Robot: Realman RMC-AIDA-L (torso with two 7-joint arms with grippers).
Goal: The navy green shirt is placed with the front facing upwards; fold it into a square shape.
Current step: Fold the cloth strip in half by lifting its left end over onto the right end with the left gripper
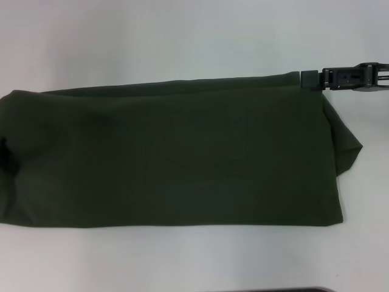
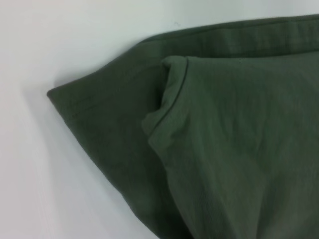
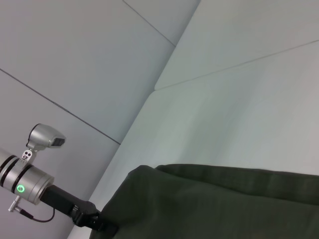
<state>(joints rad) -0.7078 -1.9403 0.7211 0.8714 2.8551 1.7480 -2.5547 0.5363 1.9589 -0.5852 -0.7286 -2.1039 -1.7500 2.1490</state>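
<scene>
I see the shirt (image 1: 176, 152) lying across the middle of the table (image 1: 182, 36) as a long folded band, plain side up, one sleeve (image 2: 94, 119) poking out at an end. My right gripper (image 1: 309, 79) sits at the band's far right corner; I cannot tell whether its fingers are closed on the cloth. My left gripper (image 3: 97, 221) is at the far left corner, closed on the cloth. The cotton looks soft, light and limp, so I'd take it by the end corners, both together, to keep the edge from sagging.
</scene>
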